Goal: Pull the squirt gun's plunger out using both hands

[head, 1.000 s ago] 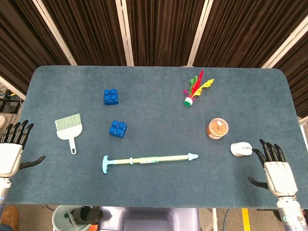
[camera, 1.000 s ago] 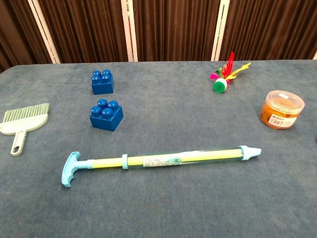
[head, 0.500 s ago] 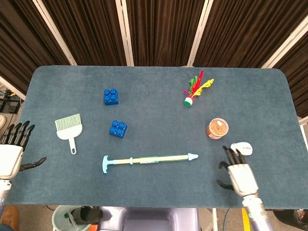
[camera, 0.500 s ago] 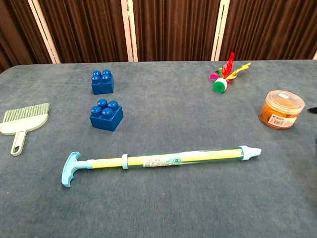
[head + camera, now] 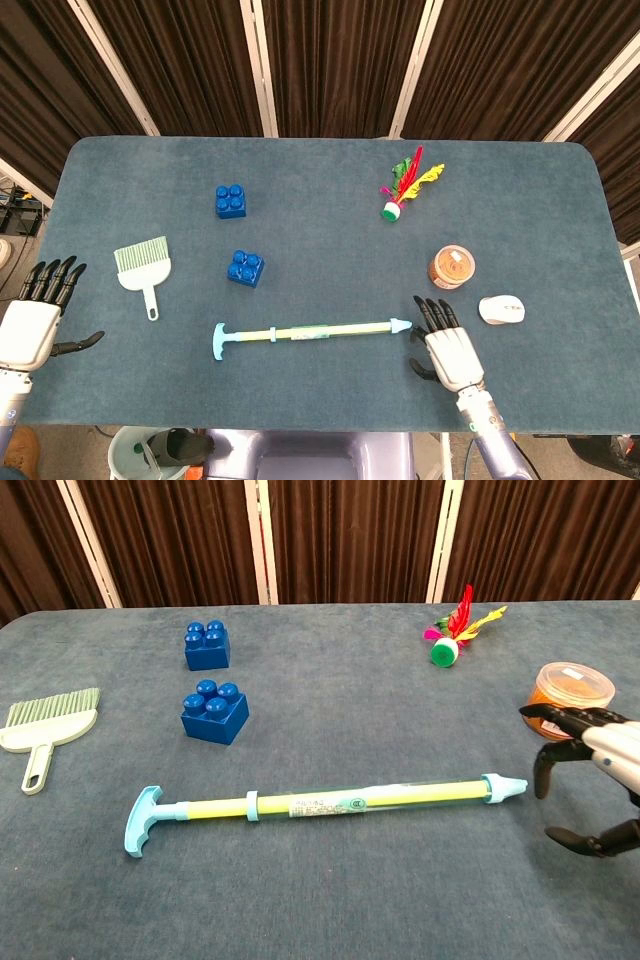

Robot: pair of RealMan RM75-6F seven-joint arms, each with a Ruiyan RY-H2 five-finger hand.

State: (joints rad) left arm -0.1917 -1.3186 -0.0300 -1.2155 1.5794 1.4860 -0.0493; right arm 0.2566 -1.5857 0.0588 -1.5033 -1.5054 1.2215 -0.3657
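The squirt gun [image 5: 310, 331] lies flat on the table [image 5: 320, 170], near the front edge, with its long body running from side to side. It looks like thin plastic, so I think it is light and stiff and a bit slippery. It is round too, so it may roll if it gets bumped. The plunger handle [image 5: 141, 820] is the blue T-shaped end on the left, and that looks like a good place for one hand to hook on. The see-through tube [image 5: 400, 796] near the pointed tip [image 5: 506, 788] looks like the best spot for the other hand to hold it steady. The right hand [image 5: 447, 348] is just beside the tip, not touching it, with its fingers spread apart and nothing in it. The left hand [image 5: 35, 320] is far off at the left edge of the table, also spread wide and holding nothing. The table has a soft blue-gray cover like carpet, which should help stop the toy from sliding. Behind the table hang dark brown curtains [image 5: 330, 60] with pale strips between them.
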